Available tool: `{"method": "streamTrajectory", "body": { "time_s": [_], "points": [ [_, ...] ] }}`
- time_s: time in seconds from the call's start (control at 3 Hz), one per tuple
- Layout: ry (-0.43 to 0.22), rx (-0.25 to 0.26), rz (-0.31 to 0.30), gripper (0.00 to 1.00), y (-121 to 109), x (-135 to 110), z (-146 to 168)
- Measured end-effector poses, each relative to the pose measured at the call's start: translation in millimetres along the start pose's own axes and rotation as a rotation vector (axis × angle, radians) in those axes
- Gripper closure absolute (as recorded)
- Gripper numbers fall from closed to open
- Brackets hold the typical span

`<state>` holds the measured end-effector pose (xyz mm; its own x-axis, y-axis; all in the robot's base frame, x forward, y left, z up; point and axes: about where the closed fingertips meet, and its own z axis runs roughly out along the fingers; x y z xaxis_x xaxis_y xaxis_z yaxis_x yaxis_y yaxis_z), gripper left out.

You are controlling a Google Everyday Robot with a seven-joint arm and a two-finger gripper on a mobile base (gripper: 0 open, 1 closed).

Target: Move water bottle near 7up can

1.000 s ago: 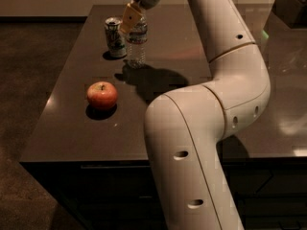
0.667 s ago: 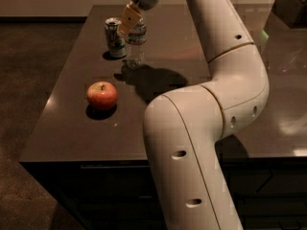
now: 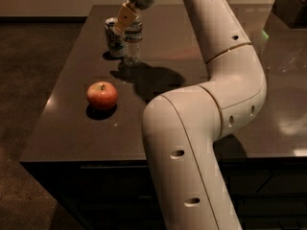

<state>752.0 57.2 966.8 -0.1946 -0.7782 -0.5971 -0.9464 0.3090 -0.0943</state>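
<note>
The water bottle [image 3: 133, 46], clear and ribbed with a pale label band, stands upright on the dark table [image 3: 72, 123] at the far left. The 7up can [image 3: 113, 38] stands right beside it on the left, almost touching. My gripper [image 3: 128, 17] hangs just above the bottle's top and hides its cap. One tan finger pad [image 3: 124, 19] has swung out to the left over the can's top, so the gripper looks open and loose of the bottle.
A red apple [image 3: 102, 95] sits on the table nearer the front left. My white arm [image 3: 216, 109] fills the middle and right of the view. A dark box [image 3: 291, 6] stands at the far right. The table's front edge is below the apple.
The visible finger pad has shifted left, off the bottle's neck towards the can. The bottle has moved slightly left, closer to the can, and the can has stayed in place.
</note>
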Motion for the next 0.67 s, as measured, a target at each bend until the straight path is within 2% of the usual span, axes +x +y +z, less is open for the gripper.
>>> {"method": "streamTrajectory", "body": {
  "time_s": [0.33,0.67],
  "points": [
    [-0.014,0.009,0.000,0.00,-3.8,-4.5,5.8],
    [-0.014,0.009,0.000,0.00,-3.8,-4.5,5.8]
  ]
}}
